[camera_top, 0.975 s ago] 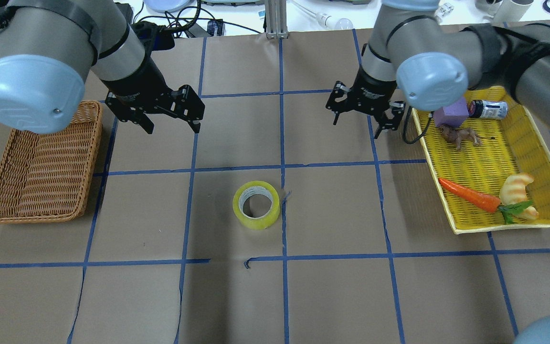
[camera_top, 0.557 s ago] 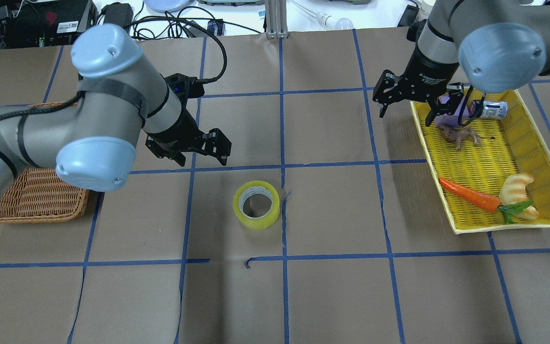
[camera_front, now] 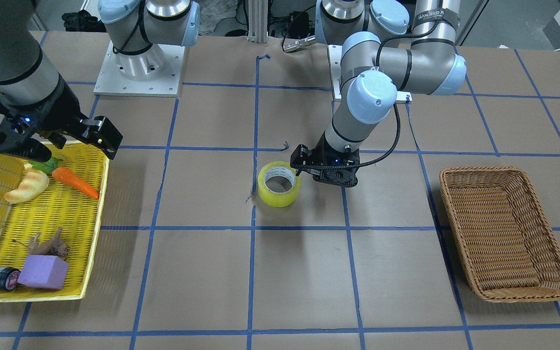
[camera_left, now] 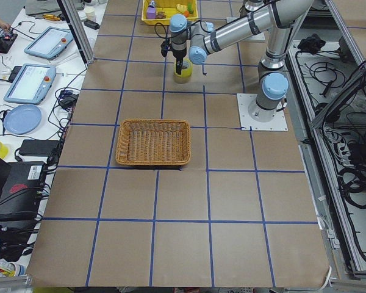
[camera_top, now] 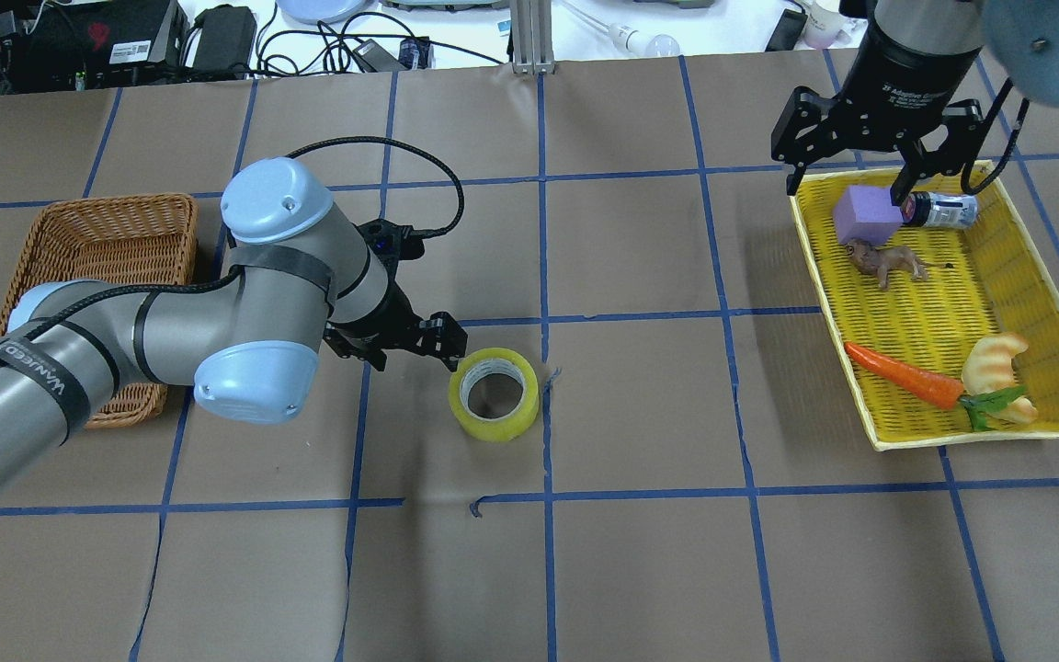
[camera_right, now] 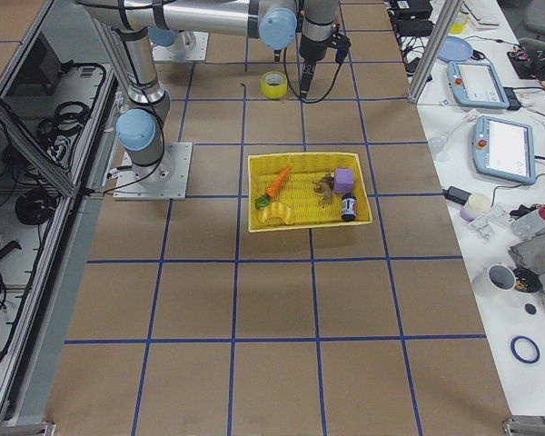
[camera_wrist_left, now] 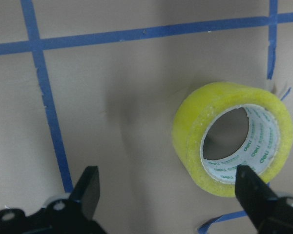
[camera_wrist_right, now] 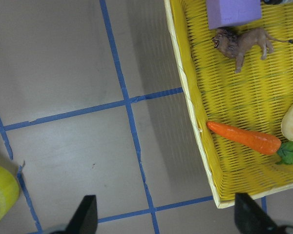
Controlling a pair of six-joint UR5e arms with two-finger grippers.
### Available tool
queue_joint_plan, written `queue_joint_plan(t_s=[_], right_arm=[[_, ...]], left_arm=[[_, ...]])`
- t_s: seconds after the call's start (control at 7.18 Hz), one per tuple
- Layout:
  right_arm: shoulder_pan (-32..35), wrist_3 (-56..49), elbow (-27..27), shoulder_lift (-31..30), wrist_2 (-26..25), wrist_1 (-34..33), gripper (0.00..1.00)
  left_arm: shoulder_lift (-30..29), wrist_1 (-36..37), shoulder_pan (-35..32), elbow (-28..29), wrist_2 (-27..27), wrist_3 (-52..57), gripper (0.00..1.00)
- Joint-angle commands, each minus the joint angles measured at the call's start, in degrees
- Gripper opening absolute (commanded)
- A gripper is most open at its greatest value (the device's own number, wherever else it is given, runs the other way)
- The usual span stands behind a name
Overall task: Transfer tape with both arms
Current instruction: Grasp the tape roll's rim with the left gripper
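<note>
None of the transfer looks done yet. The tape (camera_top: 493, 393) rests on the table (camera_top: 640, 570) near its middle, on a grid square beside a blue line, with its hole facing up and somewhat tilted. Neither arm holds it.

The left gripper (camera_top: 417, 354) is still well above the table, a little to the side of the roll, jaws spread wide. In the left wrist view the roll sits off toward one finger, not centred between the two.

The right gripper (camera_top: 847, 188) hangs well apart, high up beside the inner edge of the yellow tray (camera_top: 888, 441), jaws open and empty.

By my judgement this is the approach to the first pick. Left to do: line the left jaws up on the roll, close and lift, bring both arms together, pass the tape to the right gripper, and set it down. Where it should land is not shown; the wicker basket (camera_top: 97, 221) on the left stands empty.
</note>
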Motion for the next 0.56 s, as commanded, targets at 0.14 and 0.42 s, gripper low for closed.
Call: queue_joint_plan(t_s=[0.14, 0.42], right_arm=[[0.28, -4.16, -0.22, -0.83, 5.33, 1.11, 1.00], [0.28, -5.52, -0.22, -0.83, 4.97, 1.29, 1.00]], left_arm=[[-6.06, 6.61, -2.41, -0.02, 0.07, -2.98, 1.00], [-8.70, 6.81, -2.50, -0.20, -0.02, -3.25, 0.75]])
